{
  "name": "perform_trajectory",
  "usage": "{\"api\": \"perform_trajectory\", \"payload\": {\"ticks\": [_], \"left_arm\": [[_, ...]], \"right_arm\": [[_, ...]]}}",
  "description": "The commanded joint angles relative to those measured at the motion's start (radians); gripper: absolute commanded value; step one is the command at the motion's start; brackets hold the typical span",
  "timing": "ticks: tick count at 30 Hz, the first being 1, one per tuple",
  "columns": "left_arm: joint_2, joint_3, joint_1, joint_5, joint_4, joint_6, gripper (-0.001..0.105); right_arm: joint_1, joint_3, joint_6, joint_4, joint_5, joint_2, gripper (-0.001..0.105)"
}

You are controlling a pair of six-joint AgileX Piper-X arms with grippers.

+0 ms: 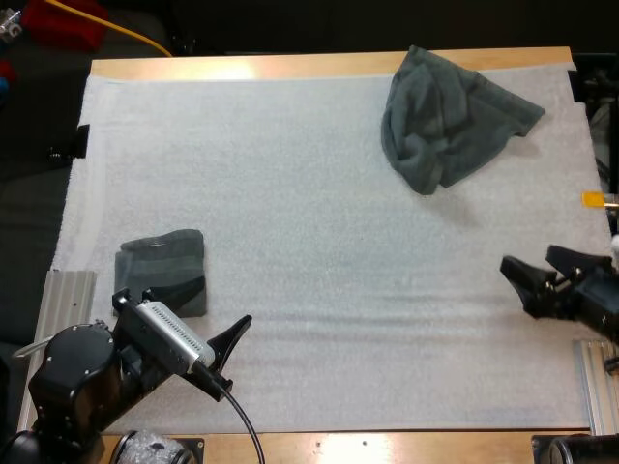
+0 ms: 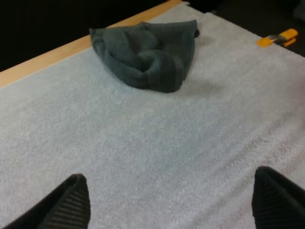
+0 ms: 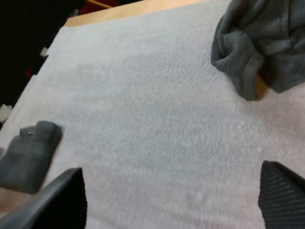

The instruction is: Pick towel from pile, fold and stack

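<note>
A dark grey-green crumpled towel (image 1: pixel 453 130) lies heaped at the mat's far right. A folded towel (image 1: pixel 162 269) of the same colour lies flat near the left edge.

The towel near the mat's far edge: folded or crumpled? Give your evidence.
Crumpled: the towel lies in an uneven heap, with bunched rolls and a loose corner.

Robotics lab bench. A wooden table (image 1: pixel 319 66) is carrying a white mat (image 1: pixel 319 242) across nearly the whole frame. The left gripper (image 1: pixel 224 302) is hovering at lower left and the right gripper (image 1: pixel 527 259) at the right edge. An aluminium rail (image 1: pixel 70 300) is lying at lower left and a second rail (image 1: pixel 595 387) at lower right.
</note>
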Motion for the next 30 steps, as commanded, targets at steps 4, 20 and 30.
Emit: {"api": "perform_trajectory", "payload": {"ticks": [4,20,30], "left_arm": [[0.003,-0.009,-0.002,-0.009,-0.025,-0.011,0.069],[0.003,-0.009,-0.002,-0.033,-0.03,-0.018,0.069],[0.003,-0.009,-0.002,-0.031,-0.03,-0.024,0.069]], "right_arm": [[0.022,-0.01,0.037,-0.099,-0.012,0.094,0.072],[0.172,-0.01,0.246,-0.415,0.144,0.493,0.072],[0.172,-0.01,0.35,-0.625,0.158,0.719,0.072]]}}
